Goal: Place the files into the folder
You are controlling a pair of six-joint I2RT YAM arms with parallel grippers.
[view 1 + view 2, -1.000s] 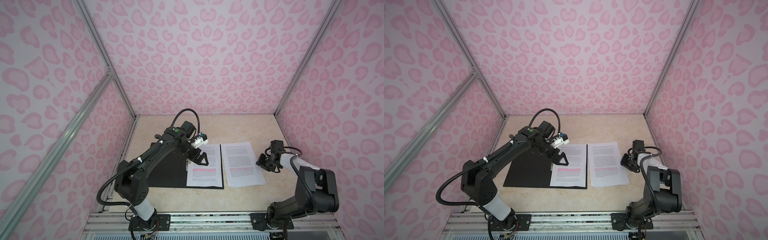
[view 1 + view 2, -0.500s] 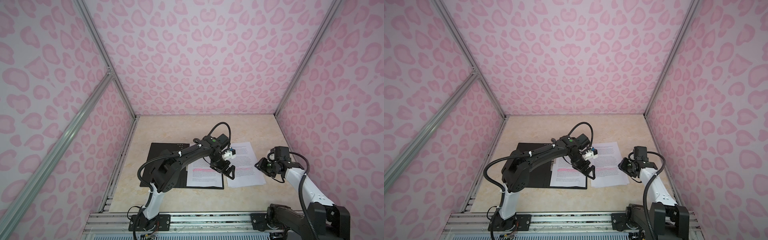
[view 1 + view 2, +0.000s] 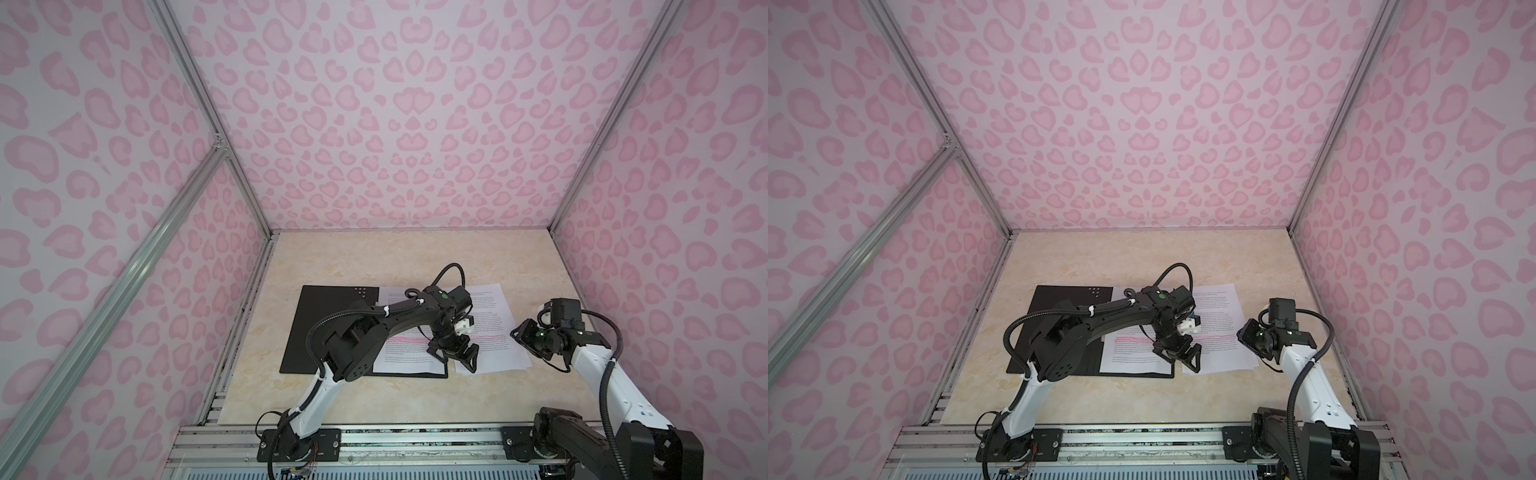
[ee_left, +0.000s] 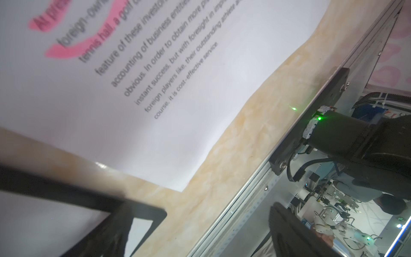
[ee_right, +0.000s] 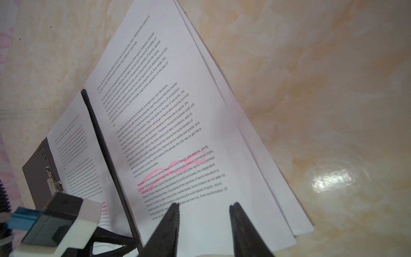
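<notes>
The folder lies open on the table, black inside up, its metal clip at the spine. One of the files rests on its right half. A stack of loose files lies just right of the folder. My left gripper hovers open over the stack's near left corner, holding nothing. My right gripper sits at the stack's right edge, jaws apart, with nothing between them.
The beige marble tabletop is boxed in by pink patterned walls on three sides. A metal rail runs along the near edge with both arm bases on it. The left arm stretches across the folder.
My left gripper has swung right and nearer, from over the folder's middle to the near left corner of the loose stack. The right gripper stays by the stack's right edge.
</notes>
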